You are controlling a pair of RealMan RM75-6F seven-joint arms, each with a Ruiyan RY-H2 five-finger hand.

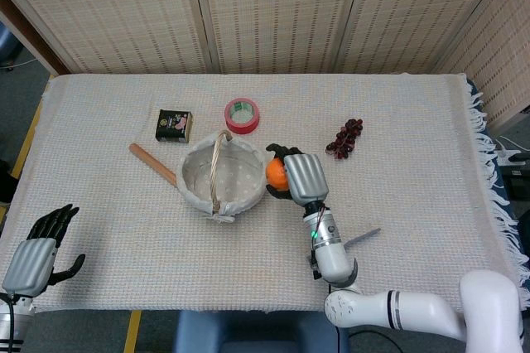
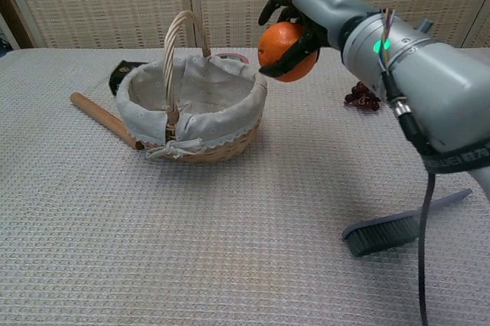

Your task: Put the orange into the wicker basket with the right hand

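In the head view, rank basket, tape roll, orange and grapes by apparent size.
1. Basket
2. Tape roll
3. Grapes, close to the tape, so unsure
4. Orange, partly hidden by the right robot hand and raised nearer the camera
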